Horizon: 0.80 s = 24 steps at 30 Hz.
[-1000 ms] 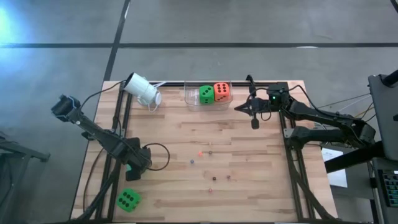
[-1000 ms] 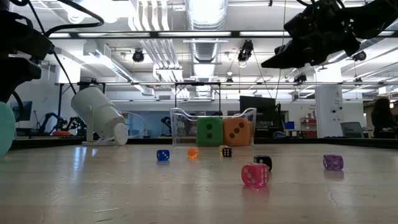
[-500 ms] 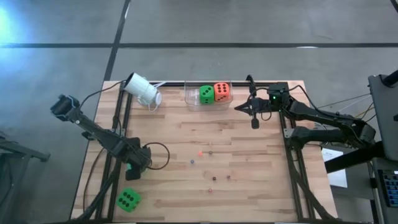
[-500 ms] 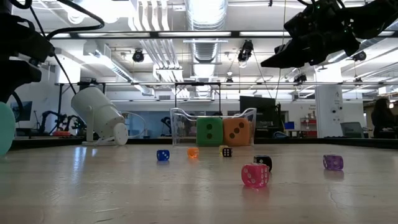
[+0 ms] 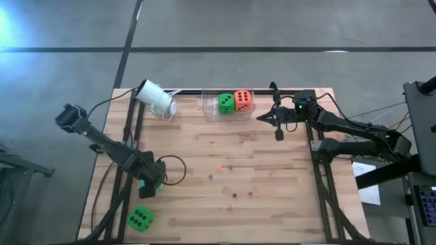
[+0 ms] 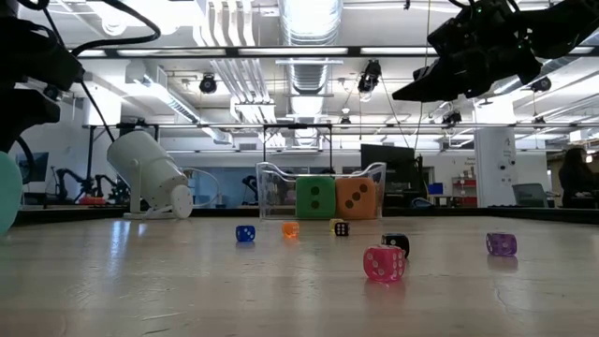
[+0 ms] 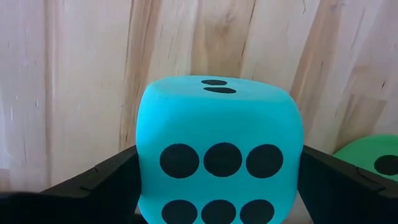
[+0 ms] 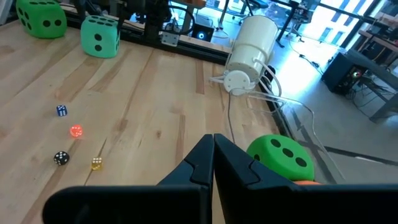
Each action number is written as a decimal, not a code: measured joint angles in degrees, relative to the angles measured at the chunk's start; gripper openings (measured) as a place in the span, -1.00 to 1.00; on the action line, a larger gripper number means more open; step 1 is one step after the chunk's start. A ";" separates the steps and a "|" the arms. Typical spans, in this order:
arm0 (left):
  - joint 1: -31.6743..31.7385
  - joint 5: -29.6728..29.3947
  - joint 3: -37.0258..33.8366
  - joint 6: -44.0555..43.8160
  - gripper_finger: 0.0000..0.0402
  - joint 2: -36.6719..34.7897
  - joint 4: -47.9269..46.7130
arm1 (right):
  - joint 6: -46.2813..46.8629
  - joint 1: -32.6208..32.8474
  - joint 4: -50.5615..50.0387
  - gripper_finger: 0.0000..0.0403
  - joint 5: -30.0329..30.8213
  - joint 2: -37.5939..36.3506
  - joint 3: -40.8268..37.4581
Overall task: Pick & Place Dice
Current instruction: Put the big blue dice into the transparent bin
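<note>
My left gripper (image 5: 146, 184) is near the table's left near corner, shut on the teal die (image 7: 221, 155), which also shows at the low view's edge (image 6: 7, 192). A green die (image 5: 139, 218) sits on the table just nearer, also seen in the left wrist view (image 7: 373, 162). A second green die (image 5: 225, 102) and the orange-red die (image 5: 242, 100) sit inside a clear container (image 5: 208, 107) at the far edge. Several tiny dice (image 5: 230, 165) lie mid-table. My right gripper (image 5: 259, 118) hangs shut and empty above the table, right of the container (image 8: 213, 140). My left gripper pinches the teal die by two opposite side faces (image 7: 144, 168), one dark finger (image 7: 93, 183) on each side. The six-pip face is toward the wrist camera. I cannot tell whether the die's underside touches the table.
A white cylindrical device stands tilted at the far left, with a cable beside it. Tiny dice (image 6: 384, 264) are scattered across the middle. Dark frame rails run along the table's left and right sides. Bare wood lies between device and tiny dice.
</note>
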 joint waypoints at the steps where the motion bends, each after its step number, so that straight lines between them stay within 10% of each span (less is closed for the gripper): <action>1: 0.32 0.00 0.14 0.00 0.80 0.00 -0.07 | 0.00 0.00 0.00 -0.96 0.00 0.00 0.00; 24: 15.47 -5.84 12.17 13.90 0.83 0.00 3.20 | -0.58 0.00 0.39 -0.96 0.02 0.00 0.00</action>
